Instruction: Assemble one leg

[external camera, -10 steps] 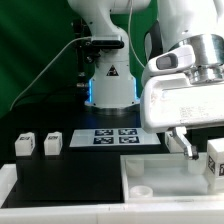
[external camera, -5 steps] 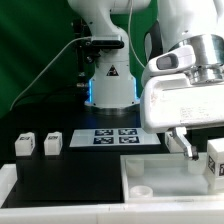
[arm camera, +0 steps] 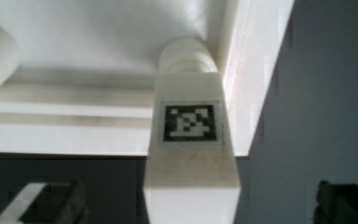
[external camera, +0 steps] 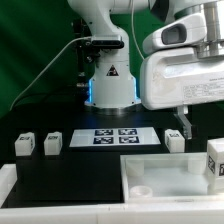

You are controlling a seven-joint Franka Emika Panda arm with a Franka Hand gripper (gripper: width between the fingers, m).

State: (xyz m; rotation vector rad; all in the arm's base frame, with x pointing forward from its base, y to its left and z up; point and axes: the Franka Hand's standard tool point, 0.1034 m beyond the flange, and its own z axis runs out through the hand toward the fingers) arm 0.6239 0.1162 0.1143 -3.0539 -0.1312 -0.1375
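Noted: claw [external camera: 183,128] hung above leg [external camera: 174,141], fingers spread, gripping nothing. Leg stood upright at tabletop [external camera: 150,162] far rim, likely staged for fitting.

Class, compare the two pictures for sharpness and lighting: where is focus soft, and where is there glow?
Exterior view: evenly lit, mostly sharp, a blue glow at the robot base, the near hand slightly soft. Wrist view: soft throughout; the leg fills the middle with its tag pattern smeared, and the dark fingers are badly blurred.
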